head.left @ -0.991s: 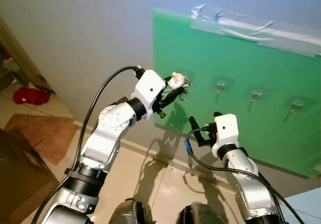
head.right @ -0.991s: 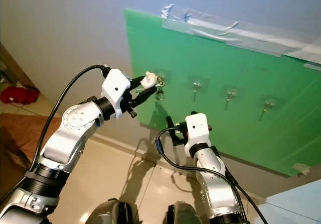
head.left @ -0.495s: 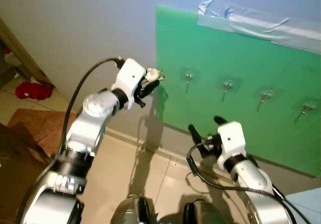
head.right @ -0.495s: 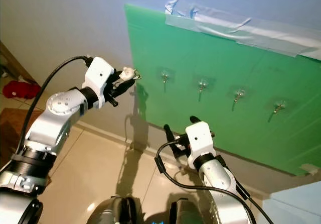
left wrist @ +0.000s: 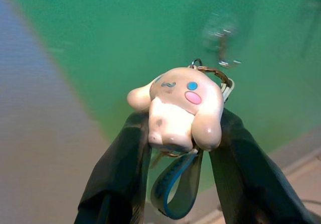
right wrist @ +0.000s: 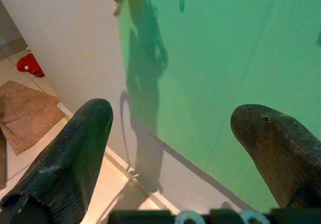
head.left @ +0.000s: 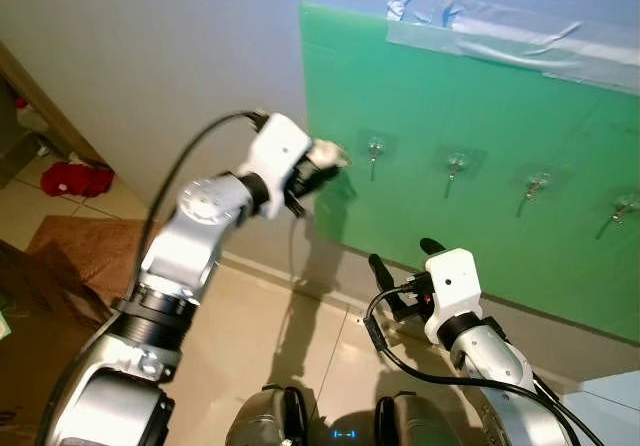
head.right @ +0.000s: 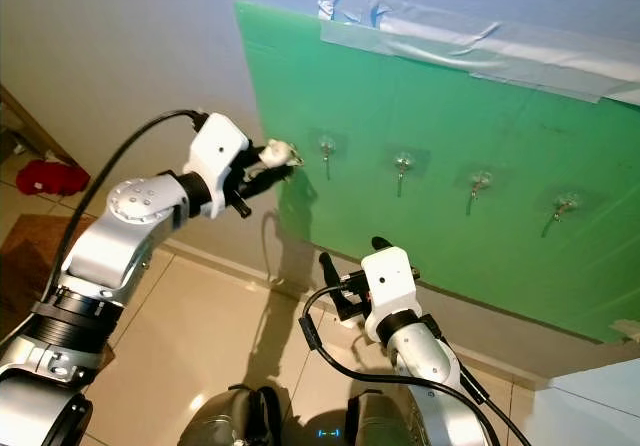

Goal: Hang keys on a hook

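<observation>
While the left pincer (left wrist: 175, 133) grips the keys (left wrist: 178, 108) (a white charm on a ring) just beside the leftmost of 4 hooks (head.left: 375, 150) on the green board (head.left: 480, 196), the right pincer (right wrist: 175, 133) hangs spread wide, lower down.

A second ago my left gripper (head.left: 322, 163) held the keys (left wrist: 181, 107) right up at the leftmost hook (head.left: 375, 150). Half a second ago I had drawn them back past the left edge of the green board (head.left: 480, 196), over the bare wall. Now I have brought them in again, just over that edge and short of the hook. My right gripper (head.left: 398, 263) has sunk a little lower below the board since the first picture.
</observation>
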`<state>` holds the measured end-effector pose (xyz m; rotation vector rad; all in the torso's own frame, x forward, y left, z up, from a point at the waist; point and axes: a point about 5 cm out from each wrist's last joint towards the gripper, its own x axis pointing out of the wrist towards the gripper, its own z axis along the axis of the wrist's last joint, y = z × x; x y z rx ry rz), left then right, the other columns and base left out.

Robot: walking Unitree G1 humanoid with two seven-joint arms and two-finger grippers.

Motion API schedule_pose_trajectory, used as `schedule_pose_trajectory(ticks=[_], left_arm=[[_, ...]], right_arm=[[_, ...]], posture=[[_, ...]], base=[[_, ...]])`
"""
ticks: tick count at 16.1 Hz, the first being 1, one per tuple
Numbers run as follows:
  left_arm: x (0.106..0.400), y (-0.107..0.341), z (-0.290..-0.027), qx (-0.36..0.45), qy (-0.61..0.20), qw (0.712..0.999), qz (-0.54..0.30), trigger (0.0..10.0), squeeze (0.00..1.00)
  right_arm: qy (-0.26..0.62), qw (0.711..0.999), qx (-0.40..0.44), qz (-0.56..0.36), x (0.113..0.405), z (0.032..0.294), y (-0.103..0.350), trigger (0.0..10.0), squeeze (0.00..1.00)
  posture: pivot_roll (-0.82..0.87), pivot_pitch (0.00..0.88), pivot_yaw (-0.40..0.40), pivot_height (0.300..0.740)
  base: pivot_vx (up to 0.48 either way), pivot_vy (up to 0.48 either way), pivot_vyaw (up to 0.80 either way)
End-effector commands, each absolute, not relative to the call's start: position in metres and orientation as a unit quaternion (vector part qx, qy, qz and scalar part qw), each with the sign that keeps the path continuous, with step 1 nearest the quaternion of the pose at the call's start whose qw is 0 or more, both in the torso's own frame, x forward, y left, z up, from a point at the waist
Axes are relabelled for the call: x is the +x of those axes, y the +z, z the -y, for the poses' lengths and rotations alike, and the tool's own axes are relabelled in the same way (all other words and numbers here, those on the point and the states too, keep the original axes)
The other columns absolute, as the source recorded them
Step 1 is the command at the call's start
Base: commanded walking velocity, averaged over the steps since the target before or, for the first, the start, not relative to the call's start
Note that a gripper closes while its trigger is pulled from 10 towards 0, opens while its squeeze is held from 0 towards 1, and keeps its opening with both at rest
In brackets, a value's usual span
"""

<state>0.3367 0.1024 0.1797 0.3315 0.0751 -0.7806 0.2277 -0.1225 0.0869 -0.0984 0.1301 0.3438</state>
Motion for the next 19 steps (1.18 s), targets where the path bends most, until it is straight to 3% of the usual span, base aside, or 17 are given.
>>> schedule_pose_trajectory(ticks=[1, 10, 19], left_arm=[[0.334, 0.18, -0.102, 0.165, -0.383, 0.908, -0.037, 0.0, 0.0], [0.336, 0.188, -0.075, 0.183, -0.412, 0.893, -0.012, 0.0, 0.0], [0.342, 0.189, -0.07, 0.213, -0.39, 0.896, -0.017, 0.0, 0.0]], right_arm=[[0.167, 0.982, -0.048, -0.071, 0.225, 0.124, 0.085, 10.0, 0.0], [0.163, 0.983, -0.046, -0.074, 0.223, 0.122, 0.085, 10.0, 0.0], [0.164, 0.982, -0.046, -0.081, 0.221, 0.124, 0.084, 10.0, 0.0]], posture=[[-0.16, 0.186, 0.087, 0.71], [-0.18, 0.191, 0.089, 0.71], [-0.18, 0.197, 0.071, 0.71]], base=[[0.0, 0.0, 0.0], [0.0, 0.0, 0.0], [0.0, 0.0, 0.0]])
